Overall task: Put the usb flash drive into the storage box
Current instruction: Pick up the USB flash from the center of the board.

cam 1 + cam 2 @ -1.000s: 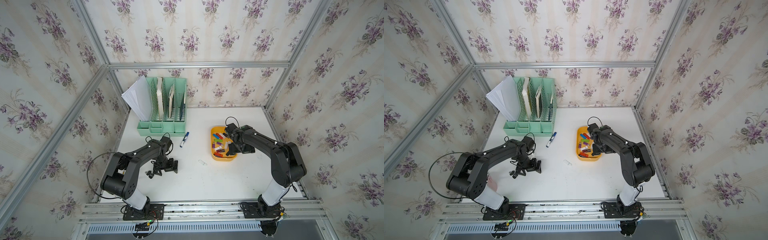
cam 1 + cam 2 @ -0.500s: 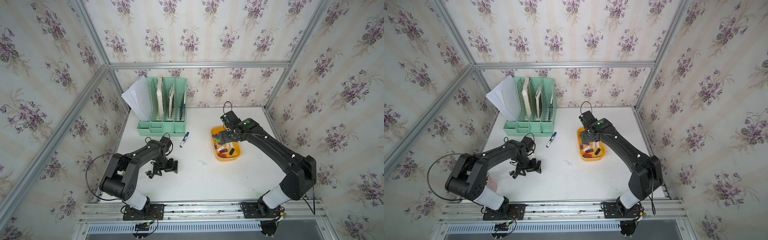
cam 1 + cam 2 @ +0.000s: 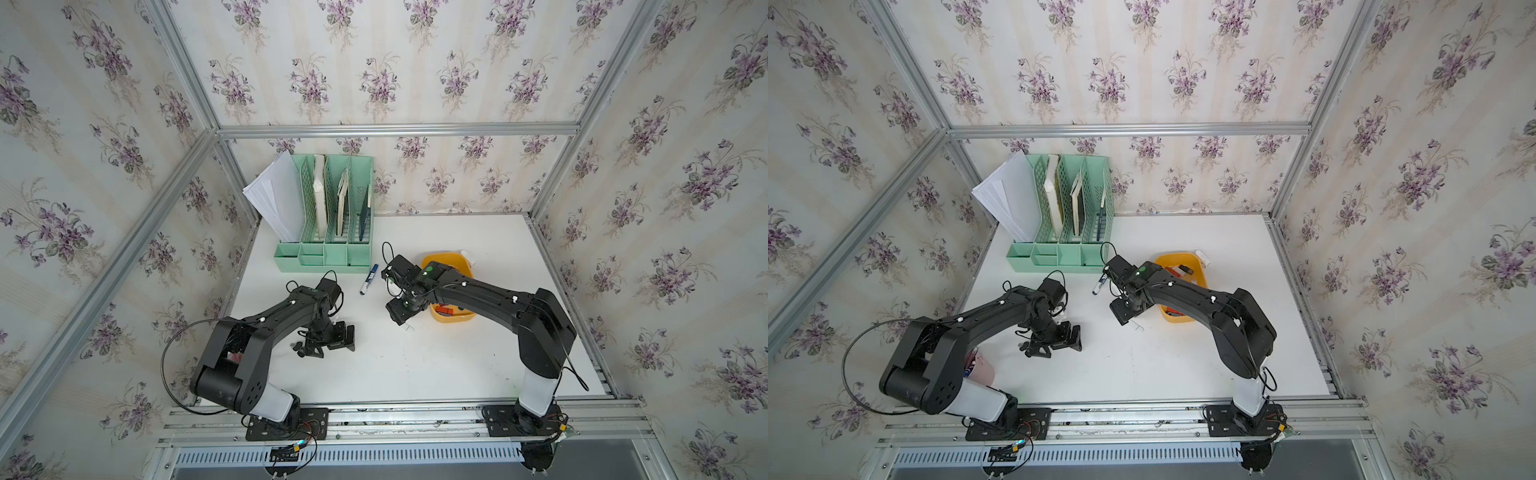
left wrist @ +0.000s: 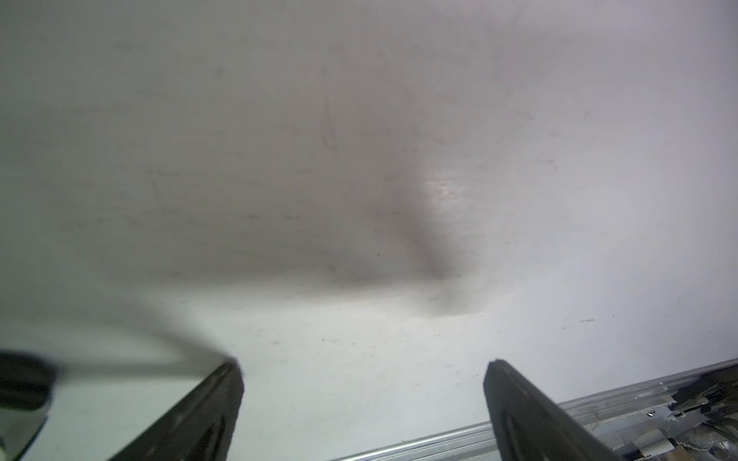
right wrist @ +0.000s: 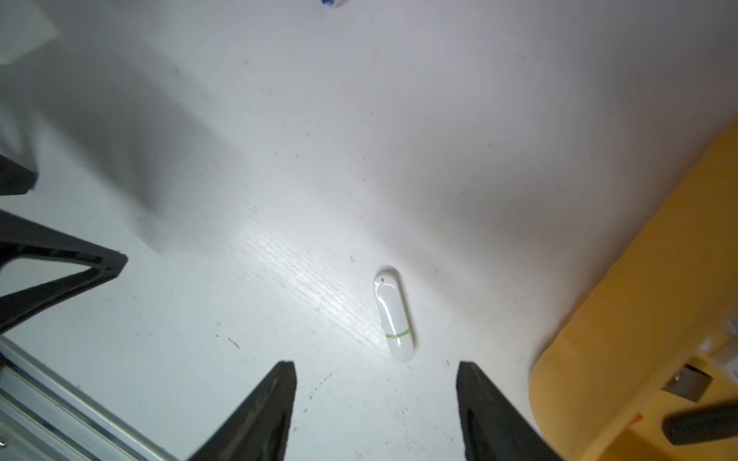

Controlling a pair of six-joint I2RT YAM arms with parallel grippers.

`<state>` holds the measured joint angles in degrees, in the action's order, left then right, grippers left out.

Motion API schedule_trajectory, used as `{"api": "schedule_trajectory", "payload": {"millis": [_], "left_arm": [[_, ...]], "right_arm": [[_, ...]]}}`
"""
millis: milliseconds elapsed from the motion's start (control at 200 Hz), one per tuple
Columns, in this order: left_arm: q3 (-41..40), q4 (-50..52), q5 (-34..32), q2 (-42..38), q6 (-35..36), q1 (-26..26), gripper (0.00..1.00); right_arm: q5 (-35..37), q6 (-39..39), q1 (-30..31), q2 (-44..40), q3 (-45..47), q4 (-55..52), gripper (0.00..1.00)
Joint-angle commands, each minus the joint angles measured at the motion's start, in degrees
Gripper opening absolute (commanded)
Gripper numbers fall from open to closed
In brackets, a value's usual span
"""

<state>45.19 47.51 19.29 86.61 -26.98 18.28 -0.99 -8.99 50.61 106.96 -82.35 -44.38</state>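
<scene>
The usb flash drive [image 5: 393, 315], white with a thin green ring, lies flat on the white table just left of the storage box; both top views show it [image 3: 408, 328] [image 3: 1137, 327]. The storage box [image 3: 457, 319] [image 3: 1200, 270] [image 5: 639, 299] is a shallow yellow-orange tub holding several small items. My right gripper [image 5: 375, 369] [image 3: 400, 313] hangs open over the table, with the drive just beyond its fingertips and nothing between them. My left gripper [image 4: 361, 365] [image 3: 322, 343] rests open and low over bare table at the left, holding nothing.
A blue-capped marker [image 3: 369, 279] lies in front of the mint-green file organizer [image 3: 328, 257] at the back left. A small white object [image 3: 467, 255] sits at the box's far corner. A pink cup [image 3: 982, 370] shows behind the left arm. A metal rail [image 4: 519, 423] edges the table.
My right arm has swung left from above the storage box to over the white drive, and its jaws have narrowed somewhat. The left arm has moved only slightly.
</scene>
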Motion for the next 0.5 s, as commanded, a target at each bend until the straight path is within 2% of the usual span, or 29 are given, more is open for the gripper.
{"api": "schedule_trajectory", "payload": {"millis": [0,265,495], "left_arm": [[-0.3,0.5,0.8,0.3,-0.3,0.0,0.99],[-0.2,0.5,0.6,0.6,-0.1,0.0,0.99],[-0.2,0.6,0.5,0.9,-0.1,0.2,0.99]], "right_arm": [[-0.6,0.9,0.0,1.1,1.2,3.2,0.67],[-1.1,1.1,0.0,3.4,3.7,5.8,0.64],[1.4,1.0,-0.1,5.2,5.5,6.1,0.62]]}}
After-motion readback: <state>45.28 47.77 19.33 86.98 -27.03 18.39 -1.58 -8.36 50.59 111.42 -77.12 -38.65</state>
